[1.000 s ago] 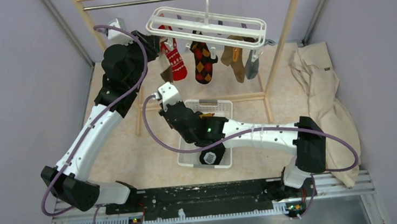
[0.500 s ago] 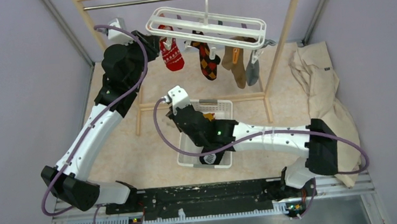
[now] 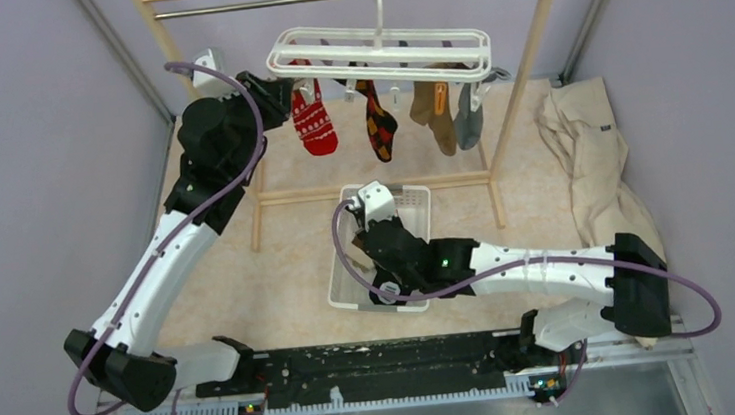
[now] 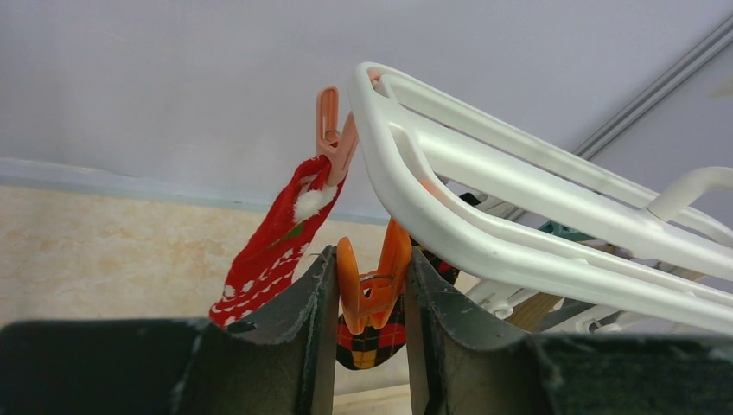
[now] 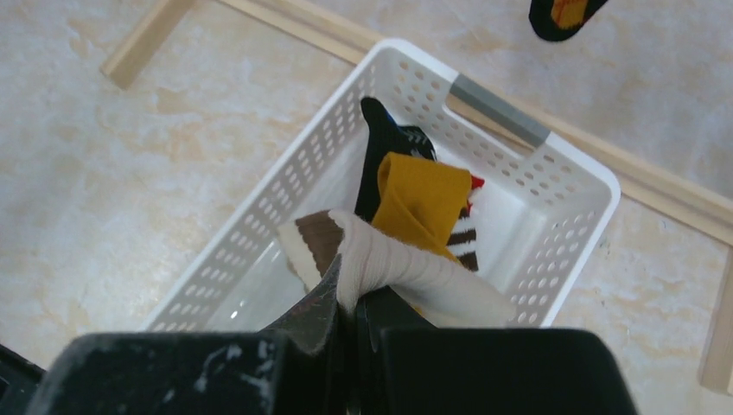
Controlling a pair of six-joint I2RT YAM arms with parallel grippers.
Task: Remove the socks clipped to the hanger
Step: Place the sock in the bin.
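Note:
The white hanger [image 3: 380,51] hangs from the rack's rail. A red patterned sock [image 3: 314,127], a dark argyle sock [image 3: 379,121], a tan sock [image 3: 432,111] and a grey sock [image 3: 468,123] are clipped to it. At its left end my left gripper [image 4: 370,252] is shut on an orange clip [image 4: 373,290], one finger pressing each handle. The argyle sock [image 4: 372,344] hangs from another clip. My right gripper [image 5: 353,298] is shut on a cream sock with a brown band [image 5: 406,268], held above the white basket [image 5: 553,164].
In the basket lie a mustard sock [image 5: 423,203], a black sock [image 5: 385,138] and a striped sock [image 5: 462,238]. The wooden rack [image 3: 530,43] straddles the floor behind the basket. A large beige cloth [image 3: 596,167] lies at the right wall.
My right gripper has carried the cream-and-brown sock from under the hanger's left end to above the basket. The hanger has swung more level. My left gripper stays at the clip.

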